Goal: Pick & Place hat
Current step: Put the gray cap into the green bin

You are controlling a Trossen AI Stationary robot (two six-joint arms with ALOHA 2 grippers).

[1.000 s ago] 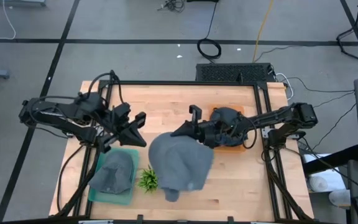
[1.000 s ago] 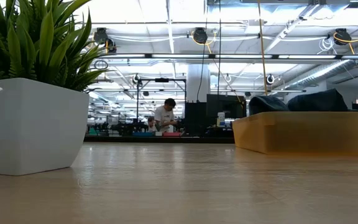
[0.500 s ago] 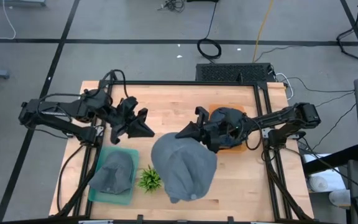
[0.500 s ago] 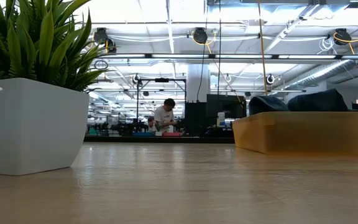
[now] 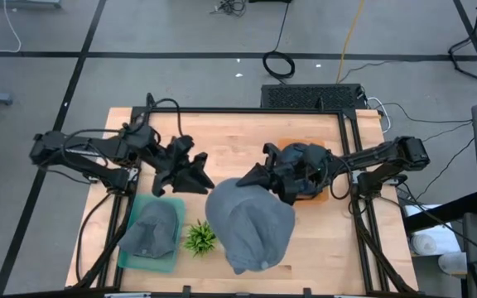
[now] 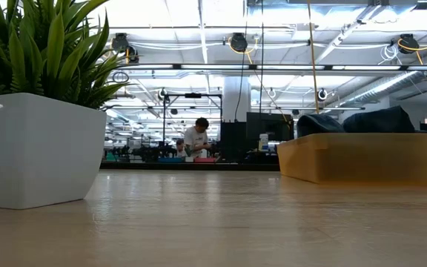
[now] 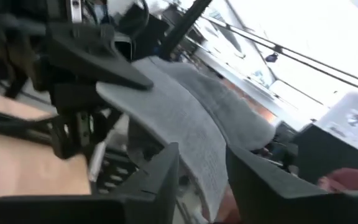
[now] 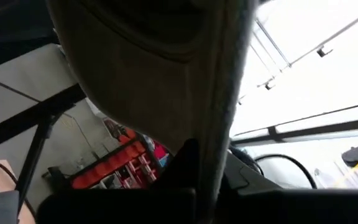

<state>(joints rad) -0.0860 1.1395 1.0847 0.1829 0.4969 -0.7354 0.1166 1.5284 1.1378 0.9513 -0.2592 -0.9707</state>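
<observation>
A large grey hat [image 5: 251,225] hangs in the air over the table's middle, with my right gripper [image 5: 252,177] shut on its far edge. In the left wrist view the hat's brim [image 7: 185,121] reaches toward my left gripper [image 7: 204,171], which is open, with one finger on each side of the brim's free end. In the high view my left gripper [image 5: 200,180] stands just left of the hat. The hat does not show in the low view. A second grey hat [image 5: 151,232] lies on a teal tray [image 5: 169,265]. My right gripper pinches the brim's edge [image 8: 221,124] between its two fingers, coming roughly level from the table's right side. The hat is lifted clear of the table and hangs below and in front of the fingers. My left gripper's fingers [image 7: 166,171] flank the brim; I cannot tell whether they touch it.
An orange bin [image 6: 362,159] with dark hats [image 6: 376,120] stands at the back right, under my right arm. A small green plant [image 5: 199,238] in a white pot [image 6: 35,148] stands between the teal tray and the hanging hat. Bare wood lies at the near right.
My left gripper has moved toward the table's right, up to the hat, and has rolled. My right gripper has rolled too, and the hat has swung a little toward the right and turned, staying clear of the table.
</observation>
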